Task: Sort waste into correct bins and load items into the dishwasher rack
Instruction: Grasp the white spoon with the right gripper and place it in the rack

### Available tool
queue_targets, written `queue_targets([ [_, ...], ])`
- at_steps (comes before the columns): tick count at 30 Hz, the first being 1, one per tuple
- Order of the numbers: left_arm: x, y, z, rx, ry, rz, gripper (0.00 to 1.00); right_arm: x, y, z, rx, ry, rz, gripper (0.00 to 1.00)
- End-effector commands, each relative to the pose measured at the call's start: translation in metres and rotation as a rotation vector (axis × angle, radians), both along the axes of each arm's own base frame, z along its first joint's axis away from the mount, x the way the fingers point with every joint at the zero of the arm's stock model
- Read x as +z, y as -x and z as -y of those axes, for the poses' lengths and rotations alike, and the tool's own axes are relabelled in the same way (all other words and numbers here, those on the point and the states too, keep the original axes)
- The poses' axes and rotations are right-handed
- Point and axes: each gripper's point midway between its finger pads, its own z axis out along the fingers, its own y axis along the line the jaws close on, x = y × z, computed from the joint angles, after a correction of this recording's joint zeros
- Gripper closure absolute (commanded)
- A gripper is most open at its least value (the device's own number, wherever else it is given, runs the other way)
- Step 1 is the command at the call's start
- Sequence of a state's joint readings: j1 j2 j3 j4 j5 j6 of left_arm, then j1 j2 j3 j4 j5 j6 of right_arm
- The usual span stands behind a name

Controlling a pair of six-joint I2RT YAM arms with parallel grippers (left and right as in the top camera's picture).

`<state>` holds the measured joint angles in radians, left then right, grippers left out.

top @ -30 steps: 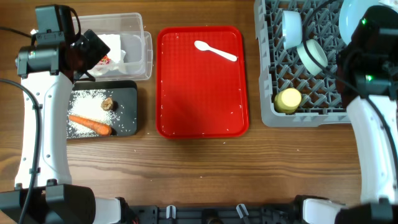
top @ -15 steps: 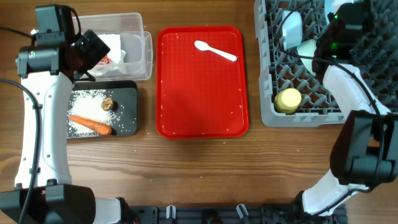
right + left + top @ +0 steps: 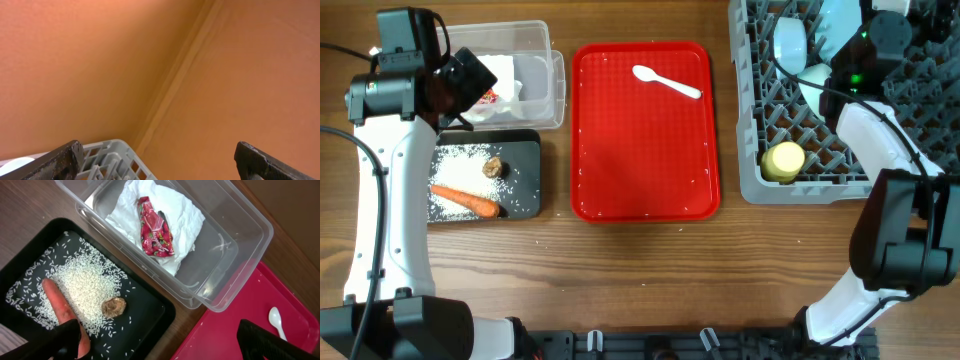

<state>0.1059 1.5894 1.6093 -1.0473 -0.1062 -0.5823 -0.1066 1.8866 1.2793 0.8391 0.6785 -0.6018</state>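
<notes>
Black fingers of the left gripper (image 3: 157, 341) are spread wide with nothing held between them. It hangs over the far-left corner of the table, above the seam between the two bins. The right gripper (image 3: 157, 156) is spread wide and empty too, and it's tipped up toward an orange wall over the far-right corner.

Waste looks basically sorted. The crumpled napkins (image 3: 187, 215) and the red snack wrapper (image 3: 155, 232) are sat in the clear tub (image 3: 240, 237) at the far-left corner. Just nearer along the left edge, the rice (image 3: 85, 285), the brown lump (image 3: 113, 307) and the carrot (image 3: 56, 304) are spread in the black tray (image 3: 150, 317).

Loading is mostly done as well, as far as can be judged. In the grey rack (image 3: 800, 186) at the far-right corner, the yellow cup (image 3: 784, 160) is parked near the front-left. The mint-green bowl (image 3: 823, 88) and the pale blue bowl (image 3: 790, 42) are tilted on the pegs behind it. The plate (image 3: 838, 22) is partly hidden by the right arm, so how it's seated can't be told.

What's left: the white spoon (image 3: 667, 82). It's lying alone near the far edge of the red tray (image 3: 640, 160) mid-table, well apart from both grippers.
</notes>
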Motion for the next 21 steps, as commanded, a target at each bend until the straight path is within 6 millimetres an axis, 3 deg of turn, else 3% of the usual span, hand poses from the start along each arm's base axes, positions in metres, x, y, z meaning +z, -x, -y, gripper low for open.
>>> queue_targets([
  [1,-0.002,-0.001,-0.001,0.011,0.006,-0.001,0.0,0.056,0.025,-0.015,0.028,-0.043,0.087,0.0],
  [3,-0.002,-0.001,-0.001,0.011,0.006,-0.001,0.0,0.064,0.026,-0.046,0.154,-0.117,0.077,0.0],
  [5,-0.002,-0.001,-0.001,0.011,0.006,-0.001,0.0,0.069,0.031,-0.108,0.419,-0.318,0.072,0.0],
  [7,-0.002,-0.001,-0.001,0.011,0.006,-0.001,0.0,0.058,0.039,-0.17,0.625,-0.485,-0.033,0.0],
  [9,-0.002,-0.001,-0.001,0.011,0.006,-0.001,0.0,0.039,0.049,-0.238,0.83,-0.565,-0.208,0.0],
  [10,-0.002,-0.001,-0.001,0.011,0.006,-0.001,0.0,0.021,0.06,-0.283,0.936,-0.575,-0.328,0.0],
  [12,-0.001,-0.001,-0.001,0.011,0.006,-0.001,0.0,-0.007,0.077,-0.331,1.049,-0.41,-0.518,0.0],
  [13,-0.002,-0.001,-0.001,0.011,0.006,-0.001,0.0,-0.037,0.082,-0.36,1.075,-0.374,-0.623,0.0],
  [15,-0.002,-0.001,-0.001,0.011,0.006,-0.001,0.0,-0.096,0.094,-0.384,1.08,-0.515,-0.797,0.0],
  [17,-0.002,-0.001,-0.001,0.011,0.006,-0.001,0.0,-0.157,0.122,-0.393,1.072,-0.66,-1.041,0.0],
  [19,-0.002,-0.001,-0.001,0.011,0.006,-0.001,0.0,-0.175,0.142,-0.385,0.974,-0.782,-1.132,0.0],
  [21,-0.002,-0.001,-0.001,0.011,0.006,-0.001,0.0,-0.171,0.144,-0.385,0.983,-0.776,-1.13,0.0],
])
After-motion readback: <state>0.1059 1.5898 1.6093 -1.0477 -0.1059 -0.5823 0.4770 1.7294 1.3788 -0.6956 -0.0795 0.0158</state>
